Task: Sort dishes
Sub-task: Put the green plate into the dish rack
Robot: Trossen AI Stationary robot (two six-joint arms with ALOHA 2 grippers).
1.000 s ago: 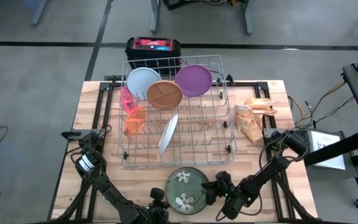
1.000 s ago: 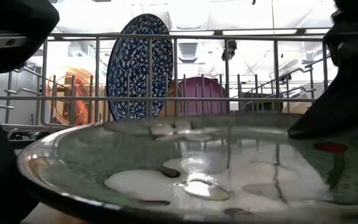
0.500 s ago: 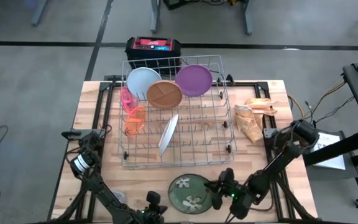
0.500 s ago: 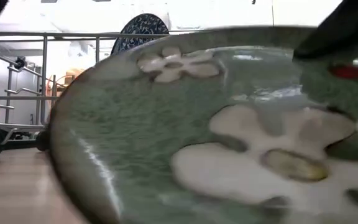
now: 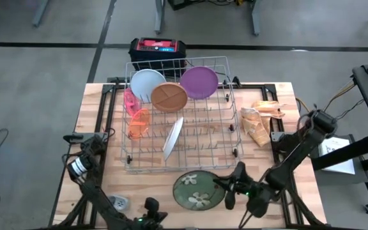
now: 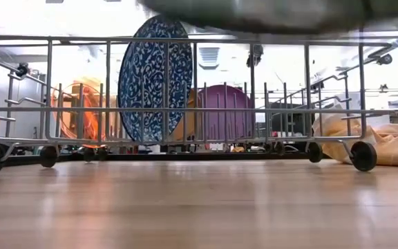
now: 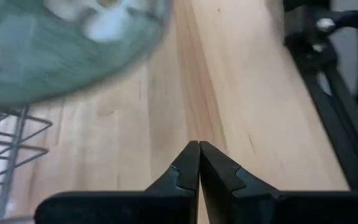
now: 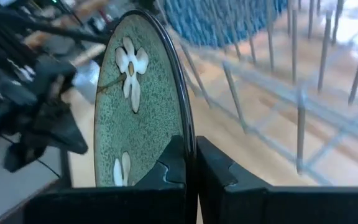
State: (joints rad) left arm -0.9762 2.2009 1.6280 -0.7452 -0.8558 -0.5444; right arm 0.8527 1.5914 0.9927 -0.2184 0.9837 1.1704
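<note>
A green plate with white flowers (image 5: 199, 190) hangs above the table's near edge, with my right gripper (image 5: 229, 186) shut on it. Its dark underside (image 6: 254, 12) fills the top of the low view. My left gripper (image 7: 199, 167) is shut and empty near the front edge (image 5: 151, 206), left of the plate. The wire rack (image 5: 190, 156) holds a white plate (image 5: 145, 83), a brown divided plate (image 5: 168, 97), a purple plate (image 5: 199, 82), a blue speckled plate (image 6: 154, 76) standing on edge, a pink cup (image 5: 130, 102) and an orange cup (image 5: 139, 122). My right gripper pinches the green plate's rim (image 8: 189, 142) on its right side between the two fingers, one on the flowered face and one on the underside. The fingers come from the table's right, slanting down. The plate is lifted clear of the table, flowered face up.
A small grey-white device (image 5: 119, 202) lies on the table near my left arm. Crumpled tan paper (image 5: 260, 121) sits right of the rack, a red-and-black box (image 5: 157, 46) behind it. Bare wood (image 6: 199, 207) stretches between the rack and the front edge.
My right gripper has risen and rolled, taking the green plate with it: the plate lay flat on the table and now hangs clear above it. My left gripper has drawn back from the plate's left rim toward the table's left and risen a little.
</note>
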